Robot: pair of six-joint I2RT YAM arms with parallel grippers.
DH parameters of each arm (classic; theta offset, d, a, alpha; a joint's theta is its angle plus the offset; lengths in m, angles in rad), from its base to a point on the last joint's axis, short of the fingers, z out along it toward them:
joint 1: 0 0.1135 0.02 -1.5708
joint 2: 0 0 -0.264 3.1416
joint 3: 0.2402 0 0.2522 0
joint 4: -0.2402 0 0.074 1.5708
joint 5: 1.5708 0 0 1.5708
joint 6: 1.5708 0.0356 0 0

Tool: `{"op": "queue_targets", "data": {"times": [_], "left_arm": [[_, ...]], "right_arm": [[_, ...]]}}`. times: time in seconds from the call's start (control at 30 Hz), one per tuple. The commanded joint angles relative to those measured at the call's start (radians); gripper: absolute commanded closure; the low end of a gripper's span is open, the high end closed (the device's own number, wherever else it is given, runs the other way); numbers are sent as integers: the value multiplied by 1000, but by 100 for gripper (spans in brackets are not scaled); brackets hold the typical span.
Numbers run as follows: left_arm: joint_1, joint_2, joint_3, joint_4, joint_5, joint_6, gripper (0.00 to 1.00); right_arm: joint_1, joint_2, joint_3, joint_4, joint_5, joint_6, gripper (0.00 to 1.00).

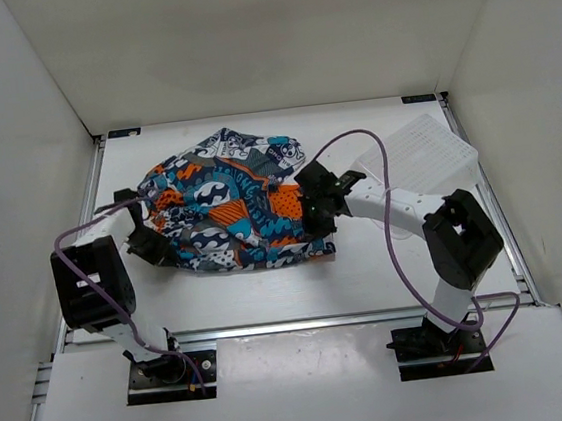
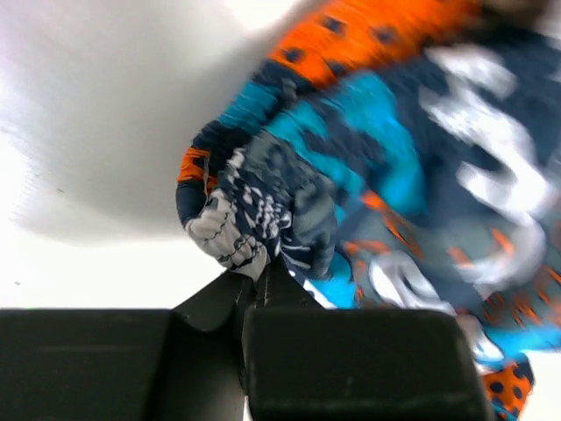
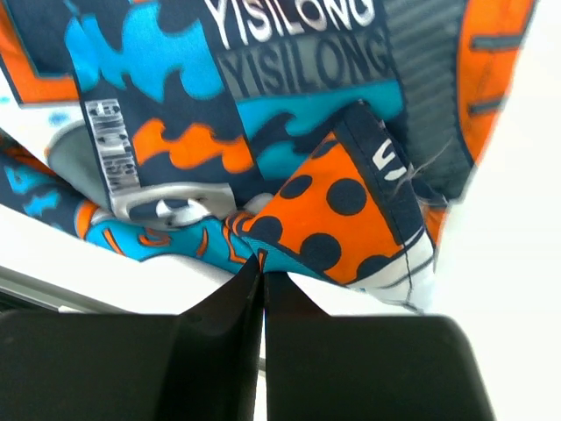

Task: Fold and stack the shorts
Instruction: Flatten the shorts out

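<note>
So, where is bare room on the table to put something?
Bare table lies in the strip between the shorts and the near rail, and in the back left corner. Crowded: the middle, where the left gripper and right gripper grip the shorts; back right, the basket.

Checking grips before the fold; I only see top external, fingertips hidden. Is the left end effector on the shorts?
Observer: Yes, left wrist shows the left end effector shut on a skull-print fold of the shorts.
Operator: And the right?
Observer: The right end effector is shut on an orange dotted corner.
Operator: Anything readable nearby?
Observer: White YISILONG lettering just beyond that corner.
</note>
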Motion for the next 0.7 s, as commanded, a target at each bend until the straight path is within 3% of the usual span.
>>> {"op": "queue_targets", "data": {"times": [0.0, 0.37, 0.47, 0.67], "left_arm": [[-4, -75, 135, -6, -28, 45, 89], [-13, -224, 953, -375, 47, 137, 89], [-13, -277, 1090, -412, 101, 147, 89], [-13, -478, 1100, -353, 156, 78, 89]], "right_arm": [[-40, -52, 98, -21, 15, -69, 100], [-89, -75, 655, -259, 174, -224, 100], [-89, -156, 738, -291, 174, -275, 100], [-80, -384, 812, -340, 163, -345, 100]]}}
